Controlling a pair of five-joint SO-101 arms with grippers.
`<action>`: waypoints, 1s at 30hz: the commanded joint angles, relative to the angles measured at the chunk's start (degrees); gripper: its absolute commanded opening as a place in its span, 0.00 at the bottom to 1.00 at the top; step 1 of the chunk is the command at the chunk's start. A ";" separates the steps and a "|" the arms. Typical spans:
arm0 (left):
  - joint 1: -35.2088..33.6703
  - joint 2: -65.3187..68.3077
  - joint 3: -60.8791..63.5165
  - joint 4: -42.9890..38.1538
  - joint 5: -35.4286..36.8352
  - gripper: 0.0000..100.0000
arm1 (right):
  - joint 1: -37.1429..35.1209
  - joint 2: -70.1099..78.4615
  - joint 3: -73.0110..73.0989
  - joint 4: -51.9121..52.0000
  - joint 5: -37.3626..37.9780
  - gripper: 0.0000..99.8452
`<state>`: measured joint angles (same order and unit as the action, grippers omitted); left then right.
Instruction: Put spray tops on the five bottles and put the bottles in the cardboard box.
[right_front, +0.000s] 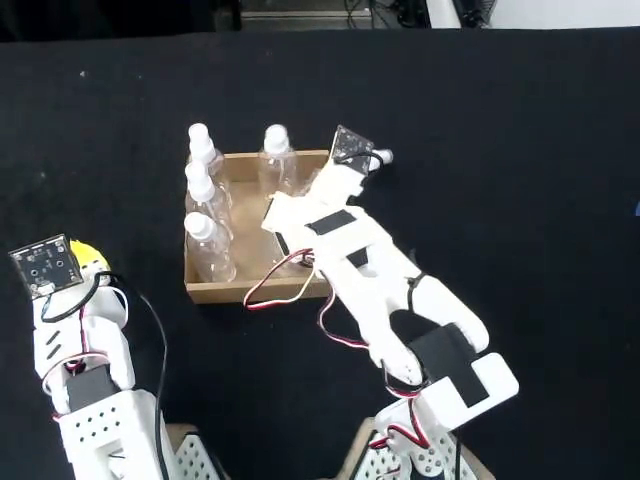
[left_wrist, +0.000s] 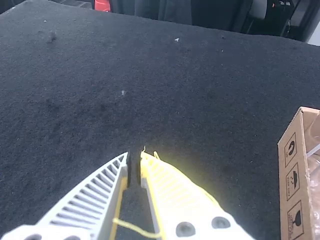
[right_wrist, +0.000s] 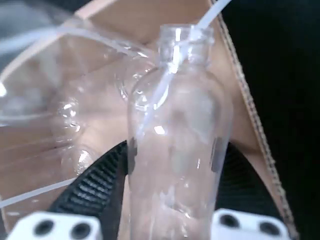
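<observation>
At the near left corner of the bench (right_front: 520, 110), the left claw (left_wrist: 134, 167) is closed on nothing and hangs above the bare black cover. The cardboard box (right_front: 250, 292) stands farther in, near the middle of the bench.

Over the right side of the box, the right claw (right_wrist: 172, 160) grips the fifth bottle (right_wrist: 180, 125) by its body. A thin tube (right_wrist: 165, 85) goes down through the neck. The neck itself looks bare, so the sprayer head is perhaps not yet seated; the view is too close to be sure.

Deeper in the box, three bottles (right_front: 208, 245) with white spray tops (right_front: 198, 131) stand along the left wall, and a fourth bottle (right_front: 277, 152) stands at the far wall.

If the head is loose, it could fall out on release. The held bottle is close to the right wall, so it could land on the rim and tip onto the bench. Its smooth plastic could also slip in the claw.
</observation>
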<state>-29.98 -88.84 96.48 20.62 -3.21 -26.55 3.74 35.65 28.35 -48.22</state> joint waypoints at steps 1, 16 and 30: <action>0.57 -0.35 1.27 0.00 0.44 0.03 | 1.05 -0.57 -3.56 0.97 -0.26 0.20; 0.57 -0.44 1.27 0.00 0.44 0.03 | 1.14 -12.26 1.89 2.99 0.44 0.20; 0.57 -0.44 1.27 0.00 0.44 0.03 | 9.14 -19.30 5.85 3.43 0.70 0.20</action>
<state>-29.98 -88.84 96.48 20.62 -3.21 -21.27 -9.10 41.01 31.25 -48.04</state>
